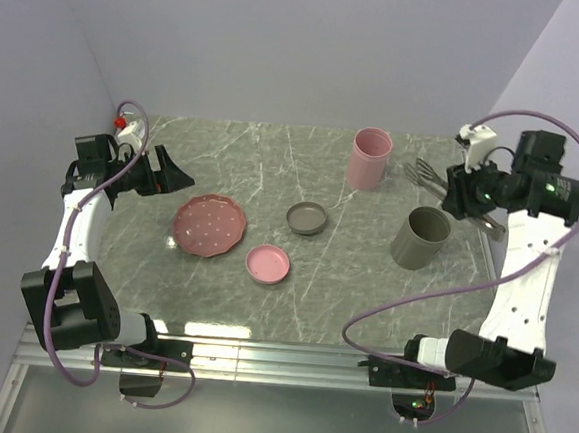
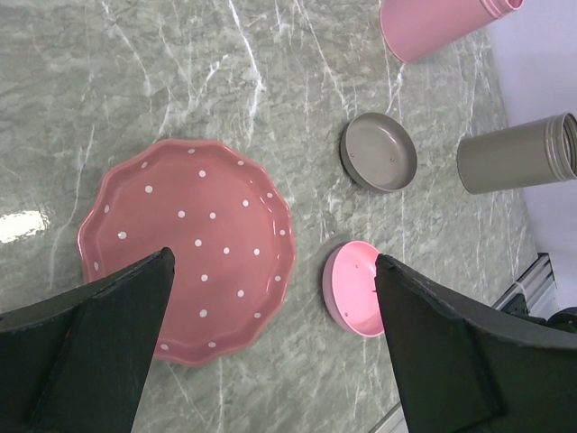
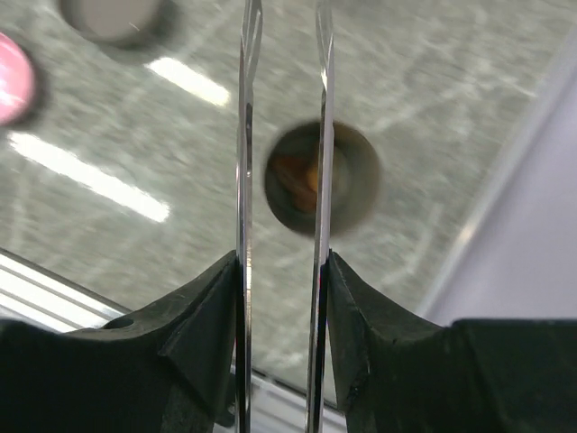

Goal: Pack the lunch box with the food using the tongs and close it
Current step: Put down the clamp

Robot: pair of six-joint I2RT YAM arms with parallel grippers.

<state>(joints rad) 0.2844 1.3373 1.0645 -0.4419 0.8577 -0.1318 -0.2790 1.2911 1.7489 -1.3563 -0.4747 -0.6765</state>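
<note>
The right arm rises from its base at the near right, elbow bent, wrist turned toward the far right of the bench (image 1: pixel 273 165). Its end effector (image 3: pixel 282 271) is clamped on the tongs (image 3: pixel 245 135), one finger against the outside of each silver arm, and the two arms stand a little apart. The tips hang beyond the open grey container (image 3: pixel 361 194), where brown-orange food (image 3: pixel 293 176) lies at the bottom. The left arm leans up along the left side, its end effector (image 2: pixel 272 260) spread wide and holding nothing, above the bare pink dotted plate (image 2: pixel 189 225). A pink lid (image 2: pixel 352 293) and a grey lid (image 2: pixel 379 151) lie between plate and container.
</note>
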